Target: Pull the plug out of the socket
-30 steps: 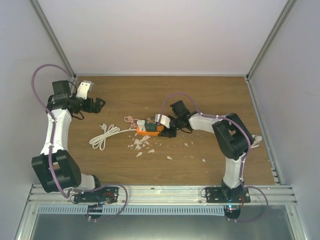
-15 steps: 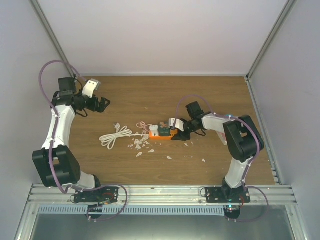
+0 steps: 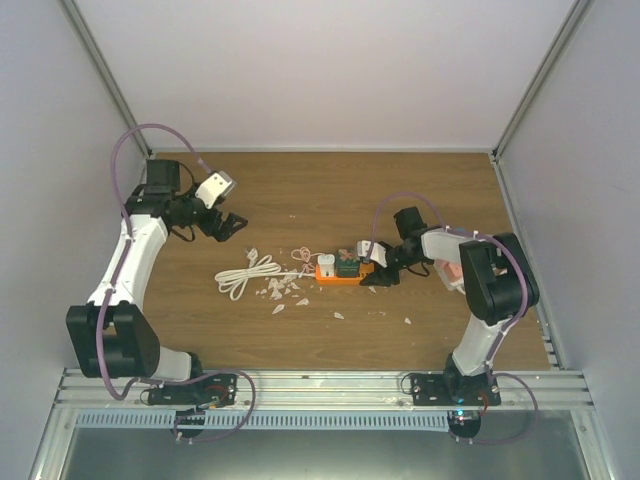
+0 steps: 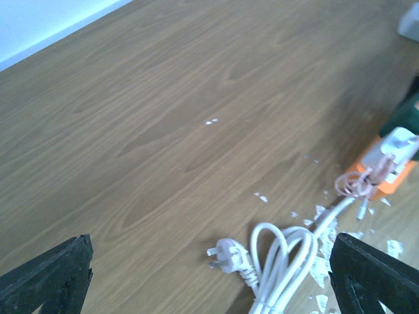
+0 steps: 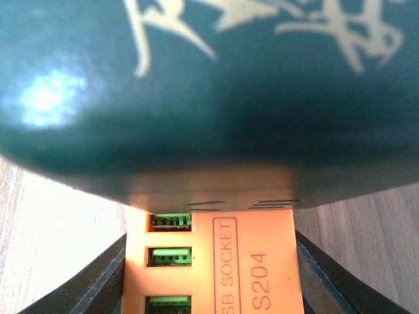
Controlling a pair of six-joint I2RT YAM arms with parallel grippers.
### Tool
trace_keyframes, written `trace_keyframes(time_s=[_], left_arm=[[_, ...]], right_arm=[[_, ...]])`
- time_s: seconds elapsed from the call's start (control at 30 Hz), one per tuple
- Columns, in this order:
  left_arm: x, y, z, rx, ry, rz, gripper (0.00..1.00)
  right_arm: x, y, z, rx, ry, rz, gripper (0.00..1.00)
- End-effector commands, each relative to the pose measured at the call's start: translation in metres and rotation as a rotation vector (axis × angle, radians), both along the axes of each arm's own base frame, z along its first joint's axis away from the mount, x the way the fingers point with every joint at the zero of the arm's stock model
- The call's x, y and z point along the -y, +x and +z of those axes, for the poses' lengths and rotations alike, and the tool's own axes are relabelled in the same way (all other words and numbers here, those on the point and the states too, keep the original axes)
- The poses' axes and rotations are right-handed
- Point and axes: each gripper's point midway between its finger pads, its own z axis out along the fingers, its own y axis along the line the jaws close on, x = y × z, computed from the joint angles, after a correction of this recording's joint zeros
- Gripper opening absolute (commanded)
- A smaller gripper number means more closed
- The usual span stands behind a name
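Orange, the socket strip [image 3: 332,277] lies central on the counter [image 3: 420,200], green plug [image 3: 347,265] seated; we see right hand [image 3: 376,271] clamped on its 3 o'clock end, left hand [image 3: 230,223] apart at 10 o'clock.

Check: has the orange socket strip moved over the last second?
Yes. The orange socket strip slid right, away from the white scraps, with the right gripper clamped on it.
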Motion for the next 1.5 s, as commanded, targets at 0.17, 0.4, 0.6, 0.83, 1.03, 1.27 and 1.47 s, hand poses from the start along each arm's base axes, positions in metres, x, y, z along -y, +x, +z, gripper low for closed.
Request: trace_keyframes(time_s=[0.17,0.4,0.6,0.83,1.03,1.27,1.47], left_arm=[[0.028,-0.036,-0.006,0.026,0.047,-0.197,0.99],[0.049,-0.057,-0.004,0.066,0.041,-0.319,0.99],[0.067,-0.07,-0.01,0.093,0.036,-0.44,0.99],[0.104,-0.067,-0.022,0.092,0.041,-0.587,0.99],[0.149,-0.058,-0.045,0.118,0.072,-0.715,0.99],[0.183,-0.036,-0.072,0.143,0.074,-0.769,0.91],[0.208,-0.028,-0.092,0.138,0.077,-0.796,0.83]], right_arm=[[0.02,-0.01,-0.001,-0.022,-0.089,-0.042,0.64],[0.014,0.002,0.036,0.036,-0.03,-0.095,0.95],[0.007,0.002,0.076,0.077,0.047,-0.127,1.0],[-0.004,0.01,0.104,0.123,0.101,-0.156,1.0],[-0.013,0.015,0.1,0.125,0.082,-0.146,1.0],[-0.028,0.01,0.098,0.135,0.103,-0.094,0.99],[-0.036,0.004,0.087,0.123,0.106,-0.038,0.98]])
